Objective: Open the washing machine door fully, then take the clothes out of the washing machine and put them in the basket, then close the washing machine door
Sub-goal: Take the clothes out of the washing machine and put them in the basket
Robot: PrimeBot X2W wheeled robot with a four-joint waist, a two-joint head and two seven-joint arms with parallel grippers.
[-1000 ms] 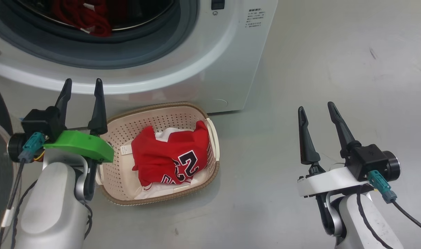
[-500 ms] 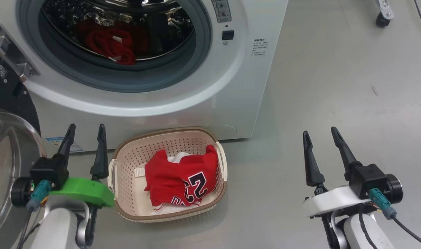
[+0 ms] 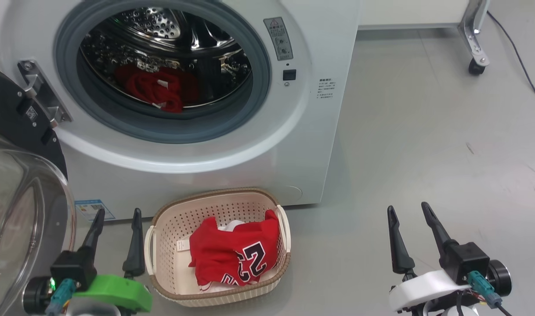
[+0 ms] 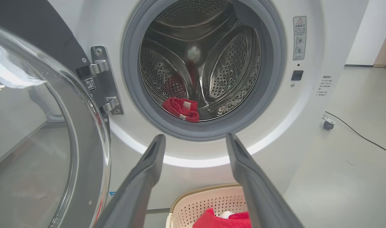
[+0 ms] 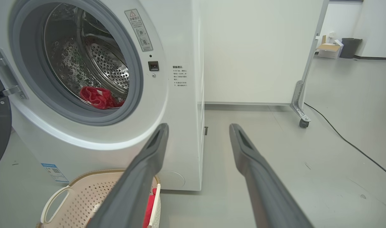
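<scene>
The head view looks steeply down on the front of the washing machine (image 3: 294, 131) and the basket (image 3: 223, 192) on the floor (image 3: 425, 153). Both wrist views sit low and near, looking level into the drum (image 4: 212, 63), the right one from further right. All three share drum and basket.

Grey floor (image 3: 425, 131), white wheeled partition (image 5: 259, 47), black cable (image 5: 338, 134)
</scene>
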